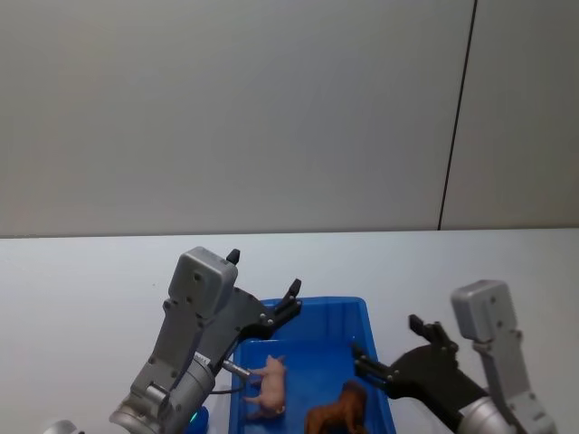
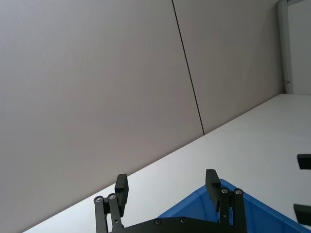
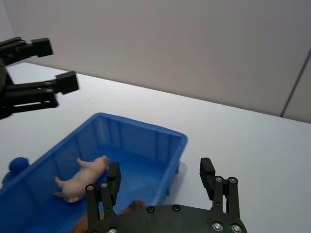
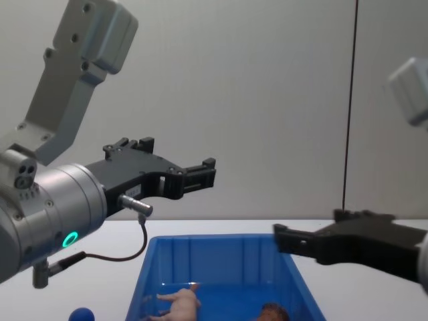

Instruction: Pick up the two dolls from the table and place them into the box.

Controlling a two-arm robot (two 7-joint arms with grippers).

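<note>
The left gripper [image 1: 264, 273] is held up, its fingers [image 2: 121, 187] spread apart and empty. The right gripper [image 1: 389, 344] hangs lower and points toward the left one, its fingers also wide apart, holding nothing.

A plain grey wall [image 1: 226, 108] stands behind, split by 1 thin dark vertical seam [image 1: 457, 117]. A pale upright frame [image 2: 281, 43] borders it at one end. Light is soft and even.

Silver-grey arms [image 4: 60, 200] with black jaws; one green ring light [image 4: 69, 239].

Mostly hidden behind the right gripper [image 3: 160, 171] in its wrist view, brown lion [image 3: 130, 208], clipped at head view's bottom edge too.
</note>
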